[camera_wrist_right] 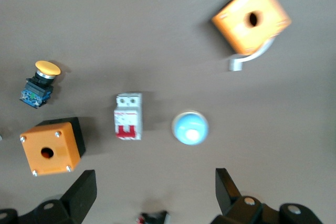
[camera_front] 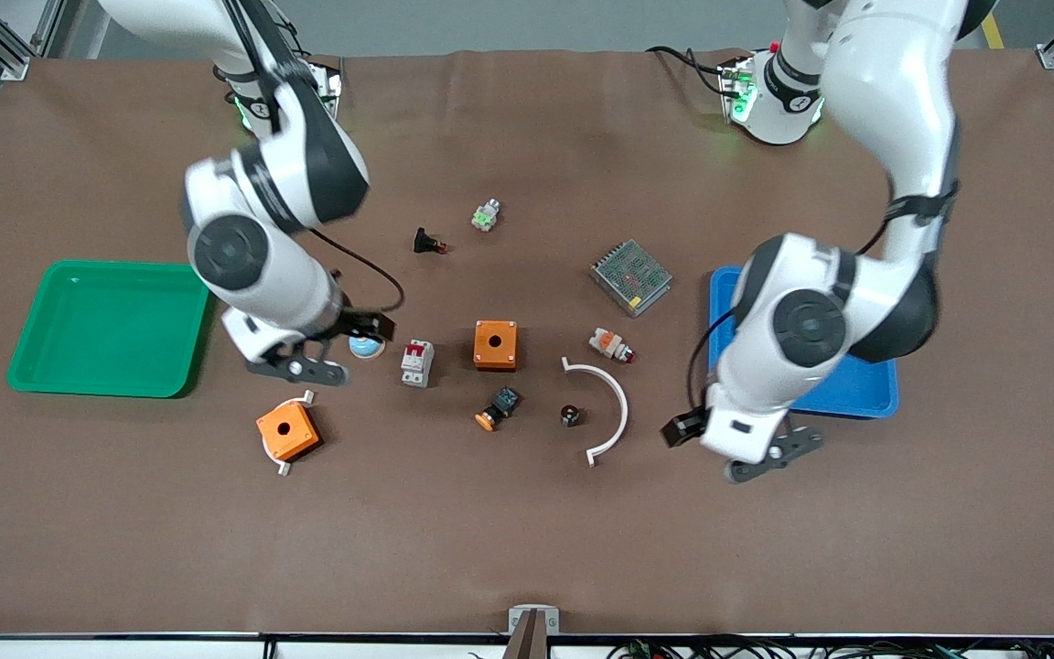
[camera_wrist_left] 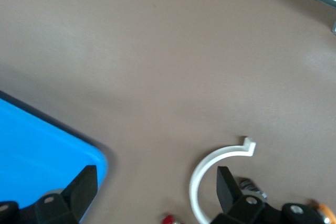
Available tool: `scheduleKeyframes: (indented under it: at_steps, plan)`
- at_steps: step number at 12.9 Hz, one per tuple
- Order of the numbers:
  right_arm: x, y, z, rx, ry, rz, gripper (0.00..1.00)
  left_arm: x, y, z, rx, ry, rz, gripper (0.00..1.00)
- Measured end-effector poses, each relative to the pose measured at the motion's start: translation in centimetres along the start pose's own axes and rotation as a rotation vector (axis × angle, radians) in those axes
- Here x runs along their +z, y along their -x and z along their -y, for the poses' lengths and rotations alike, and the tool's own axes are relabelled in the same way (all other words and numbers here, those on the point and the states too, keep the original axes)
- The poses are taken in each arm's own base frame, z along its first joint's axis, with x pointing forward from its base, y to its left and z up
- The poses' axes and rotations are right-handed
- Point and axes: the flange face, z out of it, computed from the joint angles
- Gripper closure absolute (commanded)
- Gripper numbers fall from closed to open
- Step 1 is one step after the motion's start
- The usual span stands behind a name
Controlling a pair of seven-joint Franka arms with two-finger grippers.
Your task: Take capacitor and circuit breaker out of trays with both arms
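The capacitor, a tiny black cylinder, stands on the table inside the curve of a white arc piece. The breaker, a white block with red levers, lies beside an orange box; it also shows in the right wrist view. My right gripper is open and empty, over the table between the green tray and the breaker, by a blue dome button. In its wrist view the jaws stand wide apart. My left gripper is open and empty, over the table by the blue tray's near corner.
A green tray sits at the right arm's end, a blue tray at the left arm's end. A second orange box, a black-blue part with orange cap, a white-orange part, a metal power supply and a black button part lie around.
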Motion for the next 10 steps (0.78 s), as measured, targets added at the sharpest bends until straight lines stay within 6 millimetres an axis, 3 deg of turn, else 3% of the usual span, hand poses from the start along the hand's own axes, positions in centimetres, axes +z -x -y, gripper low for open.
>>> scheduleKeyframes:
  at_steps: [3, 5, 8, 10]
  plan:
    - [-7.4, 2.2, -4.4, 0.026, -0.009, -0.021, 0.0, -6.0, -2.4, 7.3, 0.107, -0.012, -0.003, 0.0]
    - [-10.9, 3.3, -7.6, 0.016, 0.015, -0.055, 0.0, -8.9, -2.9, 12.0, 0.182, -0.019, -0.003, 0.0]
    - [-14.2, 3.7, -13.1, -0.052, 0.019, -0.065, 0.0, -12.4, -2.7, 18.7, 0.262, -0.026, -0.013, 0.0]
    - [-15.4, 3.3, -16.9, -0.106, 0.007, -0.072, 0.0, -14.3, -1.6, 21.4, 0.287, -0.029, -0.021, 0.0]
